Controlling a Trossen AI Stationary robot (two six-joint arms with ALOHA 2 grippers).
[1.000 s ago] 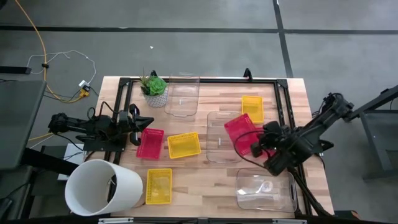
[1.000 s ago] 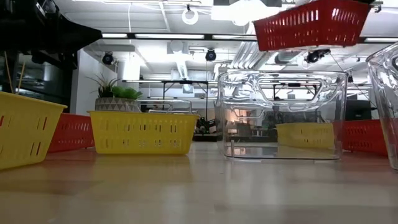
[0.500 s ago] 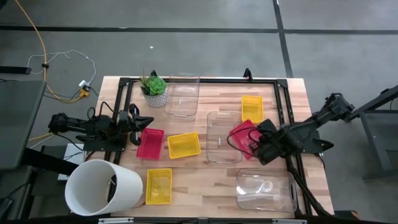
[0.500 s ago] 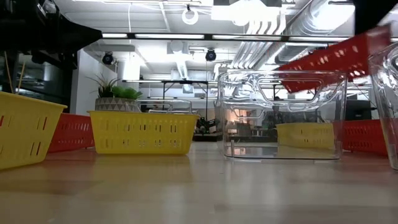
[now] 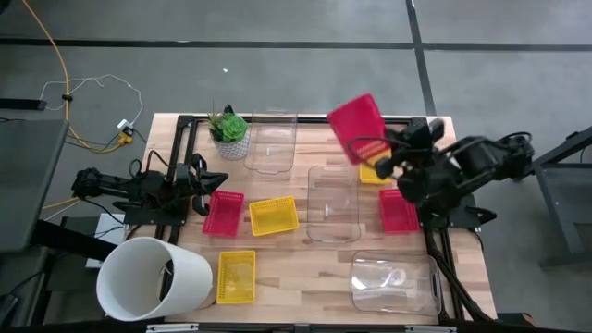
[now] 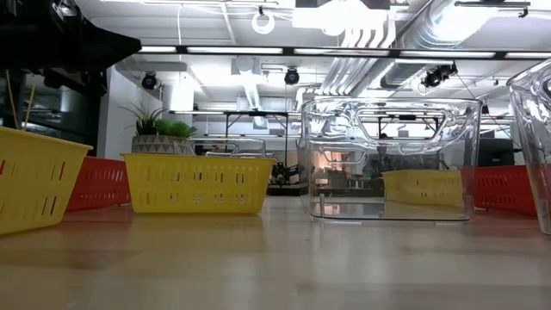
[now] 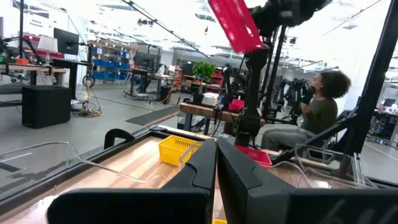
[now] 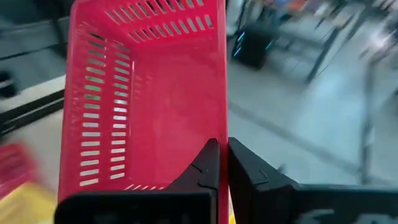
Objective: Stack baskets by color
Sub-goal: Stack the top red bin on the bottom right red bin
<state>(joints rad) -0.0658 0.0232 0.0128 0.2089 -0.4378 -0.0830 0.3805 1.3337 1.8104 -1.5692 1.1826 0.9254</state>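
My right gripper [image 5: 377, 153] is shut on a pink-red basket [image 5: 355, 126], held high over the table's far right; the left wrist view shows that basket [image 7: 233, 25] tilted in the air. A second pink-red basket [image 5: 400, 211] rests on its base on the table below, beside a yellow one [image 5: 375, 172]. At the left stand a third pink-red basket [image 5: 223, 212] and two yellow ones [image 5: 274, 215] [image 5: 236, 276]. Clear baskets [image 5: 271, 143] [image 5: 333, 203] [image 5: 395, 282] stand on the wood. My left gripper [image 5: 209, 180] is shut and idle at the left edge. My right gripper pinches one side wall of the pink-red basket at its rim [image 8: 222, 134], one finger [image 8: 208, 163] inside the basket and the other [image 8: 242, 163] outside. The basket is lifted clear of the table and tilted, its far end higher than the gripper.
A big white tub [image 5: 153, 277] lies at the near left corner. A green plant in a white pot [image 5: 228, 129] stands at the far left. A dark frame [image 5: 305, 118] runs along the far edge. A person [image 7: 320, 106] sits beyond the table.
My right gripper has risen and swung toward the table's far edge with the pink-red basket, rolling its wrist. The basket has tipped from nearly level to steeply tilted and has gone out of the low view's top.
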